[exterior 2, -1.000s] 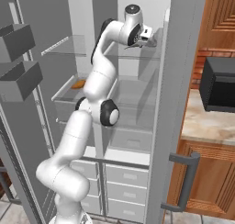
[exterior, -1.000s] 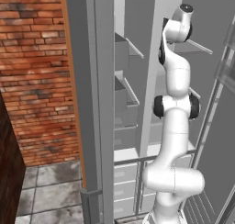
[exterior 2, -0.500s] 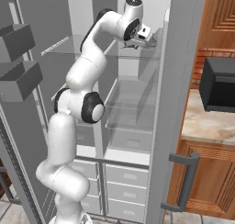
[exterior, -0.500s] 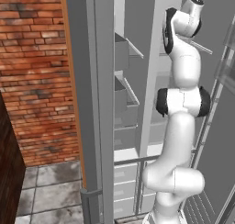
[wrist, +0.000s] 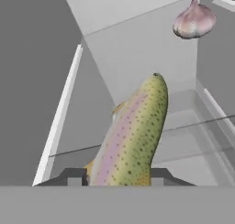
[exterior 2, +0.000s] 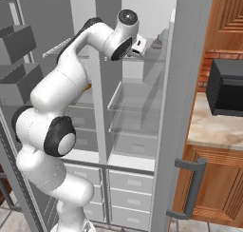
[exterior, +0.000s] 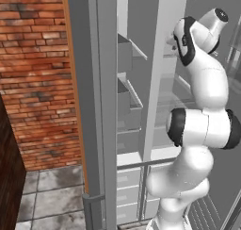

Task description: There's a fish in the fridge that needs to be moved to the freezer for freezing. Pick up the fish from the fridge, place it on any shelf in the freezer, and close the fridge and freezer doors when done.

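In the hand view the fish [wrist: 133,131], speckled olive with a pink stripe, stands up between my two dark fingertips [wrist: 73,177]. My gripper [wrist: 117,178] is shut on its tail end. Seen from the right base view, my gripper [exterior 2: 140,45] is at the top glass shelf of the fridge [exterior 2: 137,102], the wider right half. The freezer [exterior: 127,97] with its grey bins is the narrow half to the left. The fridge door [exterior 2: 182,107] and the freezer door [exterior: 94,106] both stand open.
A pale garlic bulb [wrist: 193,20] sits on the top shelf just beyond the fish, also visible as the garlic bulb [exterior 2: 155,44] in the right base view. A black microwave [exterior 2: 228,88] stands on the counter at right. A brick wall [exterior: 37,83] is left of the freezer door.
The gripper has finished closing on the fish. The hand has drawn slightly left and back from the shelf, and the elbow has swung down and left.
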